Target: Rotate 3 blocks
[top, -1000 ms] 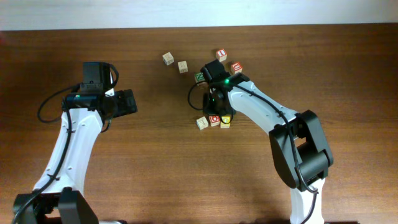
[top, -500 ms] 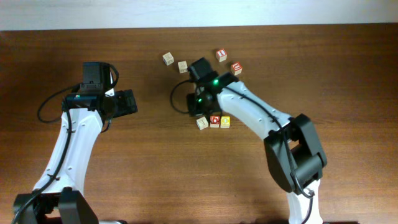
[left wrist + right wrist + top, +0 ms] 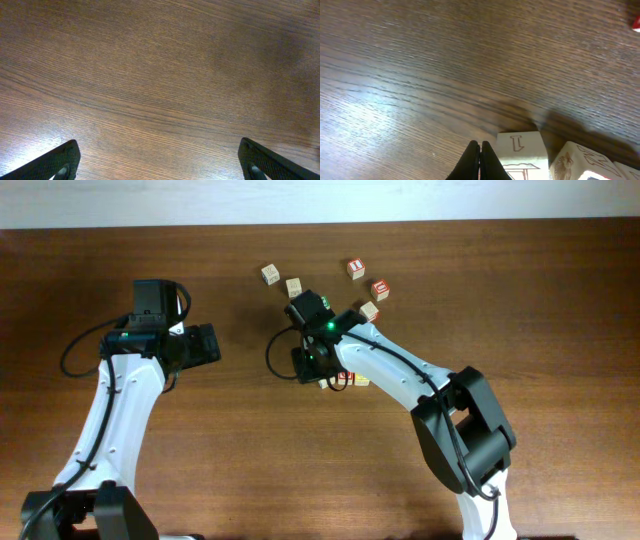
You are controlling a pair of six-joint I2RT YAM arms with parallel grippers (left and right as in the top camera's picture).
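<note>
Fingertips of the right gripper (image 3: 480, 152) are pressed together with nothing between them, low over the table (image 3: 250, 460) and just beside the pale block (image 3: 519, 146), which sits against a second block (image 3: 580, 162). Overhead, both lie near the table's middle, mostly hidden under the right arm, with six cubes (image 3: 293, 286) scattered beyond. The left gripper (image 3: 205, 343) hangs spread wide, well apart.

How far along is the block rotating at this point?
Done: no rotation is confirmable here. In hand: right end effector, shut and empty, sits low beside the pale block; left end effector is open, idle over the table. Remaining: probably turning that block, possibly others.
</note>
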